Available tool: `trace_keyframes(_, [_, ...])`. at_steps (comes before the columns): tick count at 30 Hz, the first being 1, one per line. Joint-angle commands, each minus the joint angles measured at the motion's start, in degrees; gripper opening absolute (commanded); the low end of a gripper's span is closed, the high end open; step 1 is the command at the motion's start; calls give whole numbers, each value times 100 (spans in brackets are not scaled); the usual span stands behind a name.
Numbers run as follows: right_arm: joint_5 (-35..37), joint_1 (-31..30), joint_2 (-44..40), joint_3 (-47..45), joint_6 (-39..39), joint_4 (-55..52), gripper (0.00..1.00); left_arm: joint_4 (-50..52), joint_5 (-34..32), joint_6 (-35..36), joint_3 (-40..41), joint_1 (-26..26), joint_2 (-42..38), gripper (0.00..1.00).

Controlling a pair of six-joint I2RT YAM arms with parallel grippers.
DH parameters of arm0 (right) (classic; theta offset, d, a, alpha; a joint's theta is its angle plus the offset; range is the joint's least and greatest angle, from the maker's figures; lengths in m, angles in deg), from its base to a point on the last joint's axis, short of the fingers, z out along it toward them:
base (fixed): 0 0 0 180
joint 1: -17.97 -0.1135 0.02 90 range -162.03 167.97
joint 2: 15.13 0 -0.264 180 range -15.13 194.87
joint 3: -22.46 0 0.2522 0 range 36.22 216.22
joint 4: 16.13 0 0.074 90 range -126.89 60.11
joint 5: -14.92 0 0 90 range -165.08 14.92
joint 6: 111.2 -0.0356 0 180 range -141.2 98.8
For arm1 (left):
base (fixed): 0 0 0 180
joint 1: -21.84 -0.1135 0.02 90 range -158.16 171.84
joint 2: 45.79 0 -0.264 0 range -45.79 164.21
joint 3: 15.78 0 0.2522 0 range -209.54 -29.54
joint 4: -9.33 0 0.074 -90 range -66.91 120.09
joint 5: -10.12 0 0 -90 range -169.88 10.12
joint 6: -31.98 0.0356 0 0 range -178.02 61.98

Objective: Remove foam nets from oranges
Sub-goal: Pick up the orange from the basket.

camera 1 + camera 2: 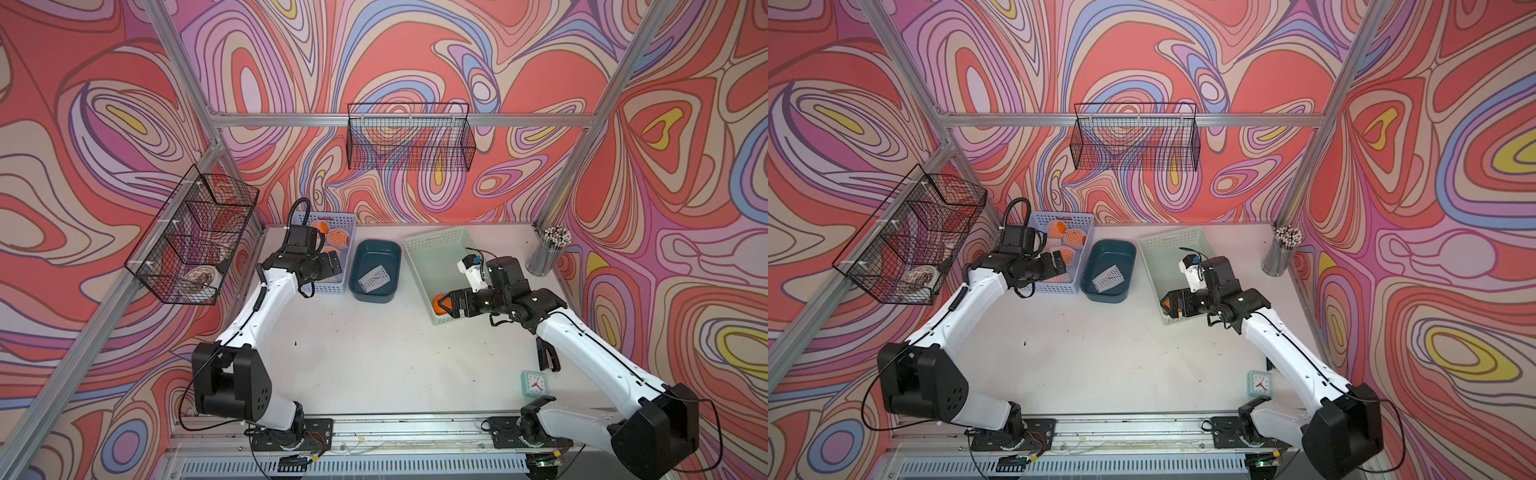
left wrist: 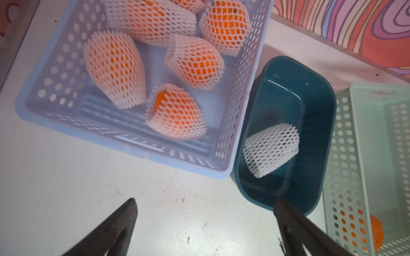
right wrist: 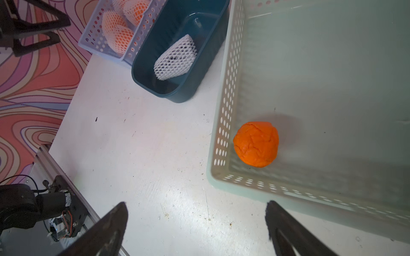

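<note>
Several oranges in white foam nets [image 2: 177, 113] lie in a lavender perforated basket [image 2: 133, 153], also seen in a top view [image 1: 332, 237]. One empty foam net [image 2: 270, 149] lies in the teal tub [image 2: 328, 124] beside it. A bare orange [image 3: 256, 144] rests in the near corner of the mint basket [image 3: 224, 124]. My left gripper [image 2: 206, 201] hangs open and empty above the lavender basket's front edge [image 1: 334, 262]. My right gripper [image 3: 196, 204] is open and empty just above the mint basket's near corner, over the bare orange [image 1: 437, 305].
Black wire baskets hang on the back wall [image 1: 409, 137] and the left wall [image 1: 195, 237]. A cup of pencils [image 1: 548, 249] stands at the back right. A small clock [image 1: 535, 383] and a black part [image 1: 547, 357] lie near the right arm.
</note>
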Motion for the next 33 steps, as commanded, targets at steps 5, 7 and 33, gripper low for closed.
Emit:
trace_keyframes(5, [-153,-123,-218,-245,-97,18,98,-646,485,-448,-712,-213,1186,98])
trace_keyframes(7, [-112,-155,-218,-305,-102,4,98,-735,580,-540,-908,-212,1512,96])
trace_keyframes(33, [-23,-254,-297,-550,-198,-34,98,-1109,163,-1396,-2422,-210,3732,94])
